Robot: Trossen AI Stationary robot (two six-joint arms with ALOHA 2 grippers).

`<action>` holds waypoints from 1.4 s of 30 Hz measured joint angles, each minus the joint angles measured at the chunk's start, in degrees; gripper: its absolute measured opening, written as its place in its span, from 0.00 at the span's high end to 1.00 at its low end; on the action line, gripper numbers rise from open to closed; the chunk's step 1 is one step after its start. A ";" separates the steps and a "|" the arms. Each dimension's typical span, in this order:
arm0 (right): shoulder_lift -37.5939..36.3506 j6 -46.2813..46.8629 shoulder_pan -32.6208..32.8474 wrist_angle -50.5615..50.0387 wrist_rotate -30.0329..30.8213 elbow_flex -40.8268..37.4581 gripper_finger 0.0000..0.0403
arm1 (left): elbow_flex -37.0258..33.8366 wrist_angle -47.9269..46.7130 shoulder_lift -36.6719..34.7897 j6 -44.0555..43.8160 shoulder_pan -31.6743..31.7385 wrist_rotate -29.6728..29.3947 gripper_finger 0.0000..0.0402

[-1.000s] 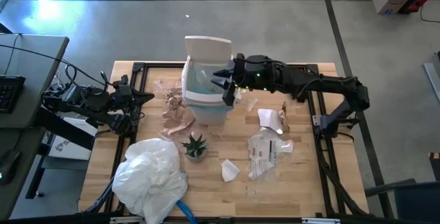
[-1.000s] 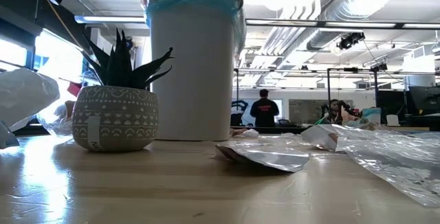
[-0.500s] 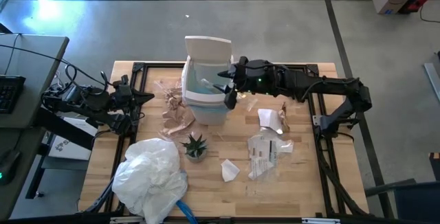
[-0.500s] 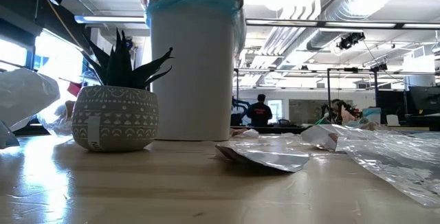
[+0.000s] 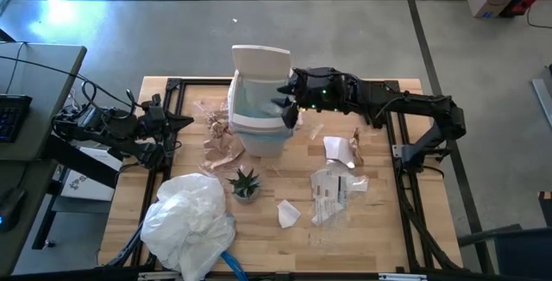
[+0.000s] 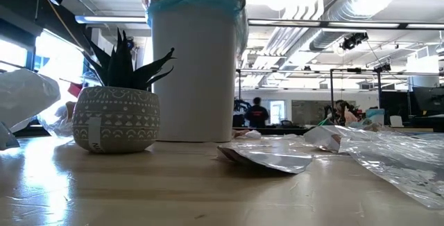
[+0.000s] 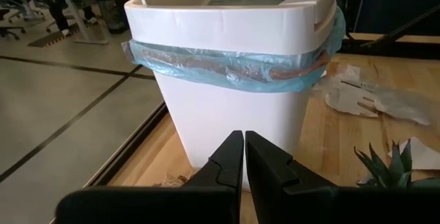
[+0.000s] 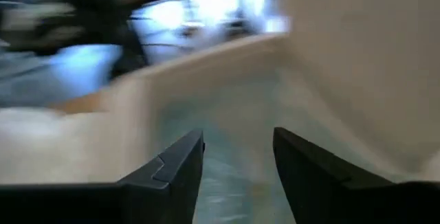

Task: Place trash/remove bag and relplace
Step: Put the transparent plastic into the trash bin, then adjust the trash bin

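while the right gripper [image 5: 287,109] hung over the right rim of the white bin [image 5: 257,117], its two fingers [image 8: 172,169] stood apart with nothing between them, pointing down into the bin's mouth. the bag [image 7: 227,66], a light-blue liner, sat inside the bin with its edge folded out over the rim. the left gripper [image 7: 243,157] waited at the table's left edge, well apart from the bin, fingers pressed together and empty. trash lay loose on the table: crumpled brown paper [image 5: 221,143] just left of the bin, clear plastic wrappers [image 5: 332,190] and a white paper scrap [image 5: 287,214] to its right and front. a small potted plant [image 5: 244,182] stood in front of the bin, and a big white plastic bag [image 5: 190,221] lay at the near left corner.
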 joint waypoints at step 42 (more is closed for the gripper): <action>-3.64 8.86 14.40 -26.57 20.99 -0.15 0.66 | 0.01 0.27 0.87 -0.59 0.00 -0.44 1.00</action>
